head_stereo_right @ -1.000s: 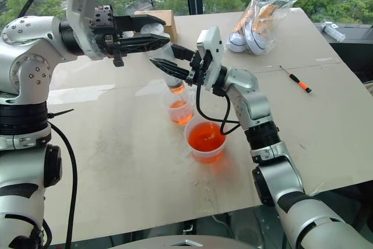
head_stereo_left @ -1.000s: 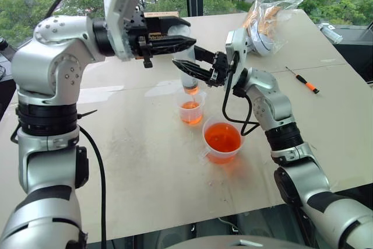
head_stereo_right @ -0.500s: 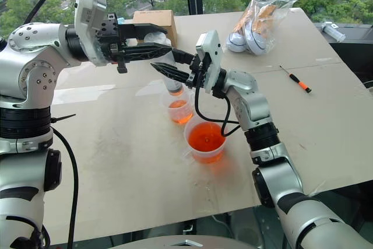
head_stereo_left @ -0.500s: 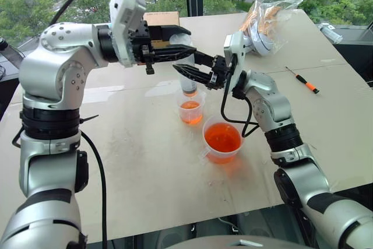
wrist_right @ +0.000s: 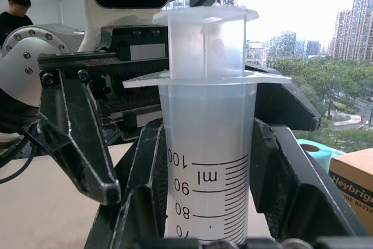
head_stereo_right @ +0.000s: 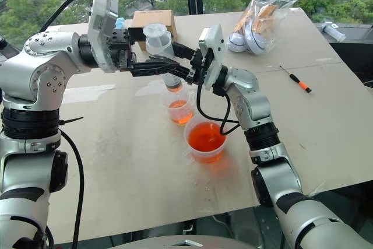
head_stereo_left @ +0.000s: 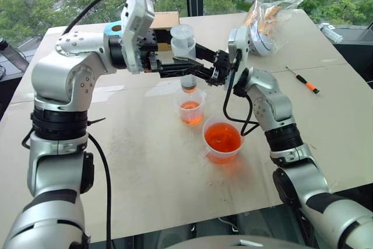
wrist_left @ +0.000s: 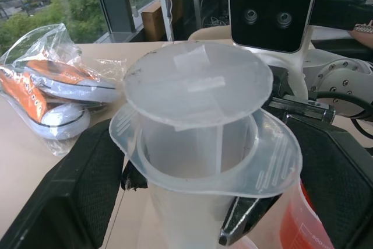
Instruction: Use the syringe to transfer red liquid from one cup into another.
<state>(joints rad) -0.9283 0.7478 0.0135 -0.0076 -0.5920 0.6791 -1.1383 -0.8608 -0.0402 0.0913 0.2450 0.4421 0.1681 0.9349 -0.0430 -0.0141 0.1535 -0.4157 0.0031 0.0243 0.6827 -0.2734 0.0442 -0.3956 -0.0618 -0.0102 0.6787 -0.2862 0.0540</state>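
Beige tabletop (head_stereo_left: pixel 140 161) by a window: the right claw (head_stereo_left: pixel 201 68) grips the syringe (head_stereo_left: pixel 185 56) upright, tip over the small cup (head_stereo_left: pixel 190 108) of red liquid (head_stereo_left: pixel 190 112). Beside it stands the big cup (head_stereo_left: pixel 222 140). The left claw (head_stereo_left: pixel 183 68) stands wide around the syringe.

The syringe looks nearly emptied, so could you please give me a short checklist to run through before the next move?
1. Right end effector shut on the syringe barrel: ok.
2. Syringe upright, tip above the smaller cup: ok.
3. Left end effector open beside the barrel: ok.
4. Plunger raised above the flange: ok.
5. Liquid left in the barrel: cannot tell.
6. Larger cup upright, holding red liquid: ok.
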